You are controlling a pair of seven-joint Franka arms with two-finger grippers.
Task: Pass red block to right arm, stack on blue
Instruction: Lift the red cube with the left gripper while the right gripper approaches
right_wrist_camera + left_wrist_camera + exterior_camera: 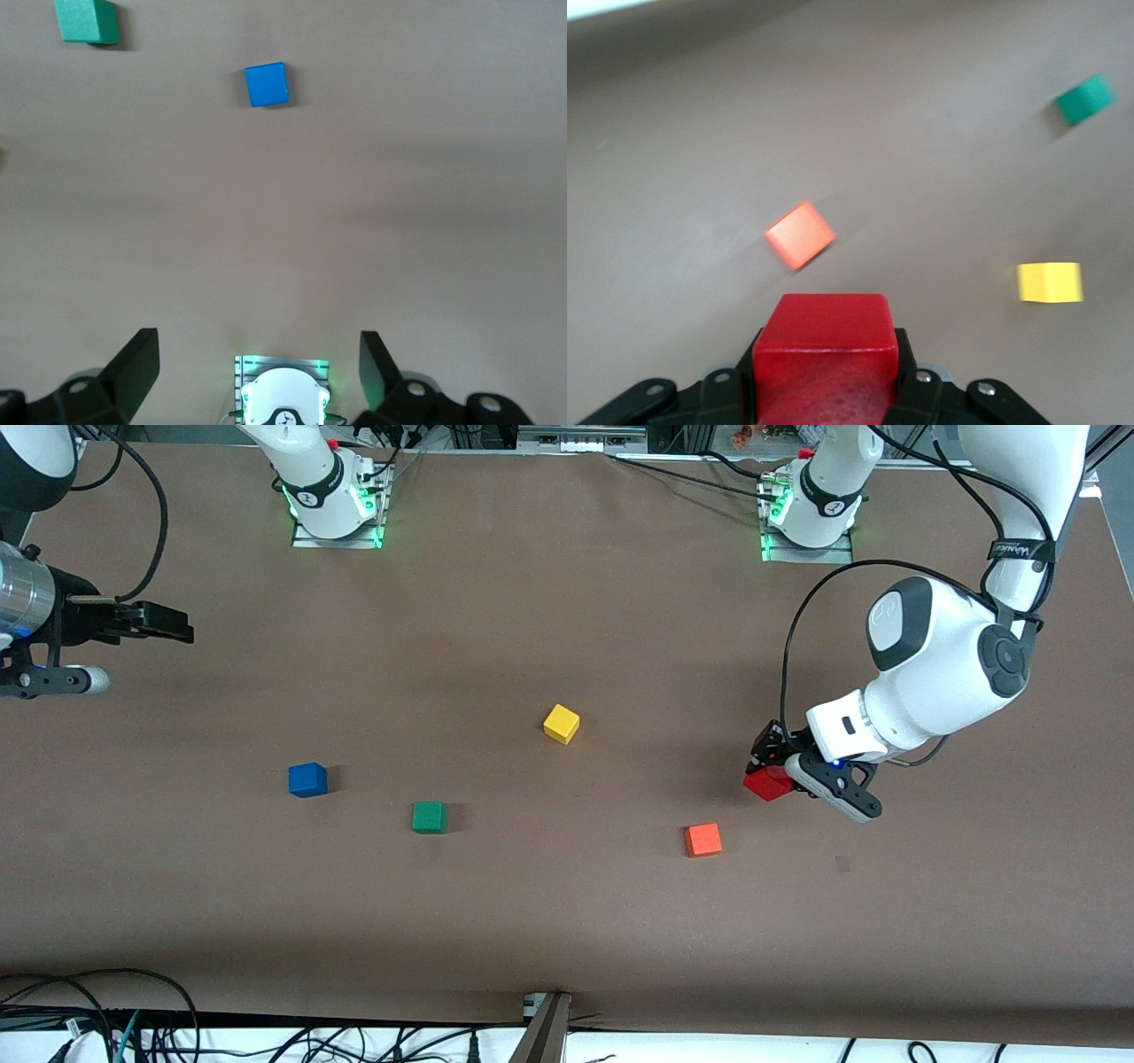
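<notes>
My left gripper (769,772) is shut on the red block (767,784) and holds it high over the table toward the left arm's end. In the left wrist view the red block (826,341) fills the space between the black fingers (908,376). The blue cube (307,779) sits on the table toward the right arm's end, and it also shows in the right wrist view (267,85). My right gripper (168,624) is open and empty, up in the air at the right arm's end of the table, well apart from the blue cube. Its spread fingers (133,363) show in the right wrist view.
An orange cube (702,840) lies close to the red block, nearer the front camera. A yellow cube (561,724) sits mid-table. A green cube (429,817) lies beside the blue cube, toward the middle. Both arm bases (335,491) stand along the table's edge farthest from the camera.
</notes>
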